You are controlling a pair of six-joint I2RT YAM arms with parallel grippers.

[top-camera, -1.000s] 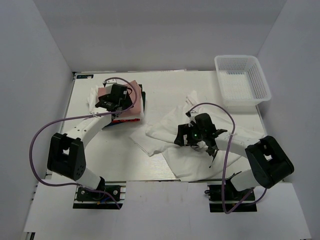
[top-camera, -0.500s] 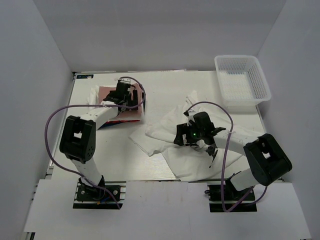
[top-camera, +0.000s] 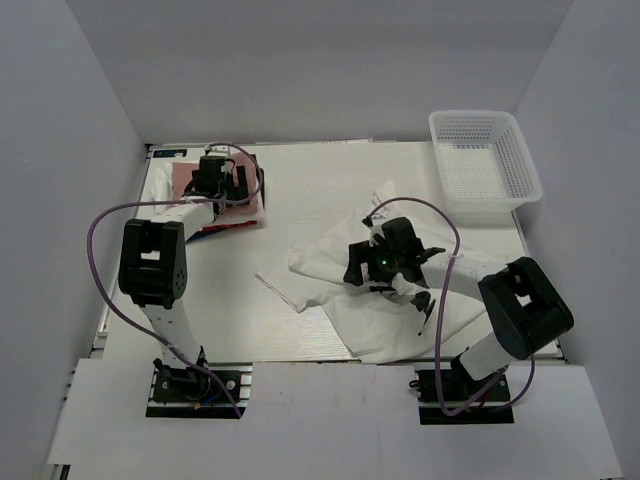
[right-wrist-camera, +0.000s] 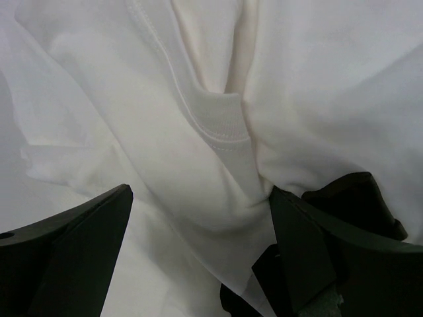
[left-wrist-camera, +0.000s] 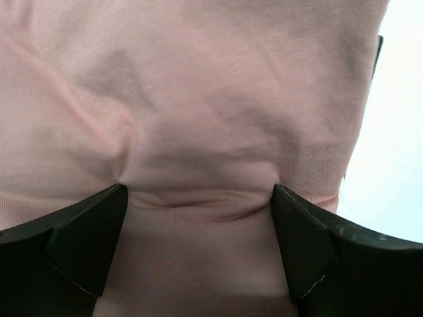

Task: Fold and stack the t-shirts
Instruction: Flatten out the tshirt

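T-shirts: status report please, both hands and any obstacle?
Left hand open, tips pressed into pink shirt. Right hand open over crumpled white shirt, not yet folded. Nothing in the way; basket far aside.

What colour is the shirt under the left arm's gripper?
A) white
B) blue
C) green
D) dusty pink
D: in the left wrist view, the left gripper sits with its fingers spread on the dusty-pink shirt, and the cloth puckers between them.
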